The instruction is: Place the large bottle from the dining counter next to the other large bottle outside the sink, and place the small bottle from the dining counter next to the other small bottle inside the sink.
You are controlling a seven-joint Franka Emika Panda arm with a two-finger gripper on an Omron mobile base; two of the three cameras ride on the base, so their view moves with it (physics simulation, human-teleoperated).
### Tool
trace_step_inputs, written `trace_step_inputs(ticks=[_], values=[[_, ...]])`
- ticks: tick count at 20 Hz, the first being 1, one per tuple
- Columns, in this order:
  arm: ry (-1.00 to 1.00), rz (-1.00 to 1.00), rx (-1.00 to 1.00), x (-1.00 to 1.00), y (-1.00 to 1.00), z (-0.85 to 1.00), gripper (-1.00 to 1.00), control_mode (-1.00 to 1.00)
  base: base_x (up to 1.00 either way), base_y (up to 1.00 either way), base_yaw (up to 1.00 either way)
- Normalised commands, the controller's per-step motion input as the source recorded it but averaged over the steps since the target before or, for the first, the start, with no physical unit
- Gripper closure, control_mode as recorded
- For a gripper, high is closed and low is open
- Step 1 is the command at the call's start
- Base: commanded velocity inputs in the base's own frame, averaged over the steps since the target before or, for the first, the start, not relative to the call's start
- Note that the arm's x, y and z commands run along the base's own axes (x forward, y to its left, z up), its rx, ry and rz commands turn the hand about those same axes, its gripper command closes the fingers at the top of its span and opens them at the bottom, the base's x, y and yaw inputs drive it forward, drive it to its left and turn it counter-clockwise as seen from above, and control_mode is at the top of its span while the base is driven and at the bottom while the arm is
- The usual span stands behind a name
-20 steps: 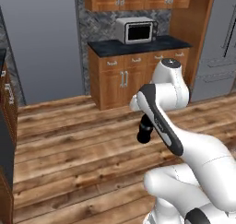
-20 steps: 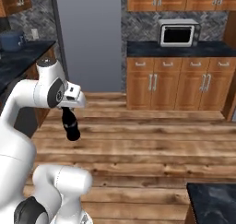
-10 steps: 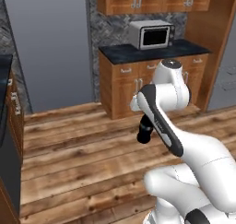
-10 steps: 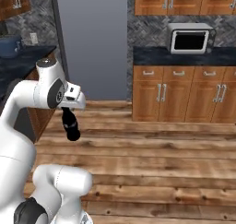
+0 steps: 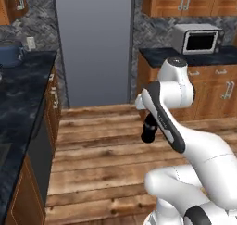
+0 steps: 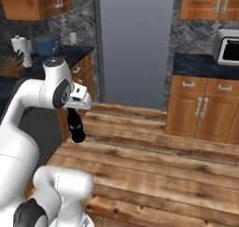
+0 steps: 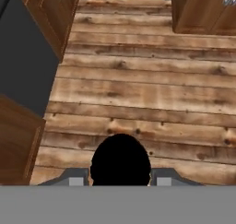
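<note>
- You have a dark bottle (image 5: pixel 149 130) hanging from the gripper (image 5: pixel 151 119), up in the air above the wooden floor (image 5: pixel 102 145), not on any counter.
- In the right base view the same bottle (image 6: pixel 75 127) points down and slightly tilted below the white hand, its rounded end lowest.
- In the hand view the bottle (image 7: pixel 120 161) shows as a round black shape sitting between the two finger tips (image 7: pixel 75 178), one on each side of it and touching it.
- Your gripper (image 7: pixel 120 179) is partly closed, clamped on that bottle; the jaws stand only as wide as the bottle's body.
- Whether this is the large or the small bottle you cannot tell from these pictures.
- Below the bottle there is bare plank floor, with a dark appliance front (image 7: pixel 23 66) and wood cabinets (image 7: pixel 14 144) to the left in the hand view.
- To the arm's left runs a dark stone counter (image 5: pixel 23 94) with a blue pot (image 5: pixel 10 53) at its far end.
- Ahead stands a tall plain grey panel (image 5: pixel 95 43).
- To the right, a microwave (image 5: pixel 198 39) sits on another dark counter above wood cabinets (image 5: pixel 217 92).
- A knife block (image 6: pixel 11 65) and a paper towel roll (image 6: pixel 23 51) stand on the left counter in the right base view.
</note>
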Motion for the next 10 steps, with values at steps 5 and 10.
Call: trace_step_inputs(ticks=[5,10], values=[[0.0,0.0,0.0,0.0,0.0,0.0,1.0,1.0,0.0,0.0,0.73],[0.0,0.0,0.0,0.0,0.0,0.0,1.0,1.0,0.0,-0.25,0.84]])
